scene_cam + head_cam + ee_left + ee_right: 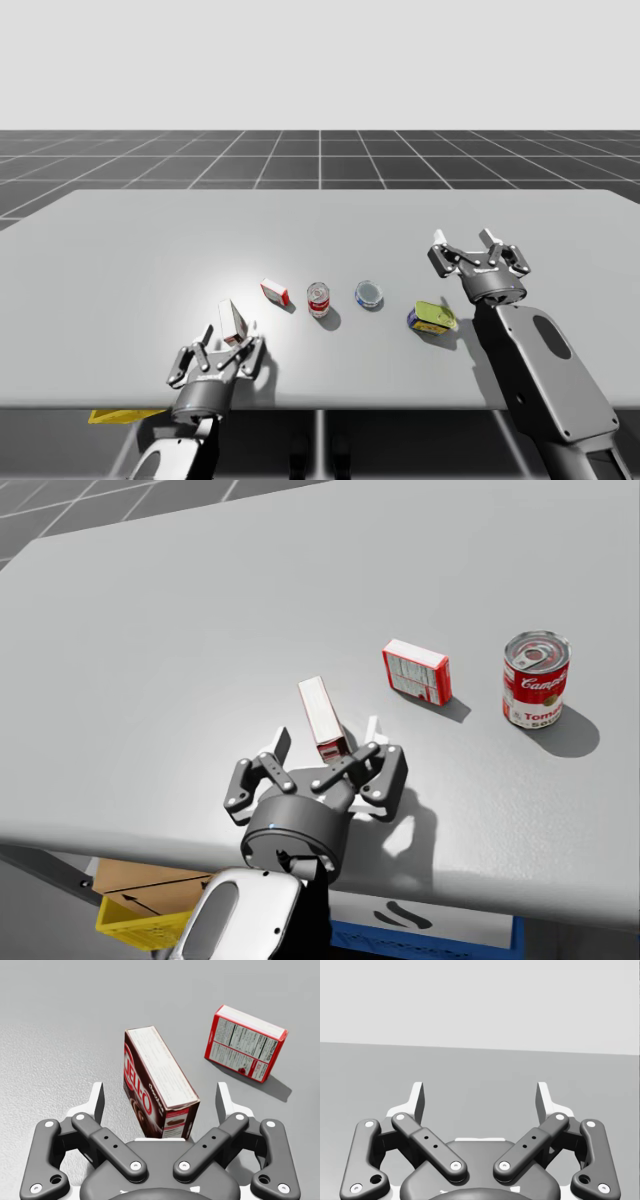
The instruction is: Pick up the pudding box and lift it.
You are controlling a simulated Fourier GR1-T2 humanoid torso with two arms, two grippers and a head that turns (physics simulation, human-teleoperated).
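The left fingers (96, 1104) were spread wide and gripped nothing. They stood on either side of the near end of the pudding box (157, 1085), with a sliver of grey worktop (60, 1025) visible between each finger and the box. The dark brown box stood on a long narrow edge. Taking twelve o'clock as straight ahead of these fingers, its long axis ran from between them out toward about eleven o'clock, so its two broad faces were turned nearly, though not squarely, to the finger pads. By my judgement, closing would catch it across its thin width after a slight twist of the wrist. Farther out, at about one o'clock, lay a red-and-white box (245, 1042), well apart. The right fingers (417, 1097) were likewise released and empty, far off over bare worktop, so the left arm was much the nearer.
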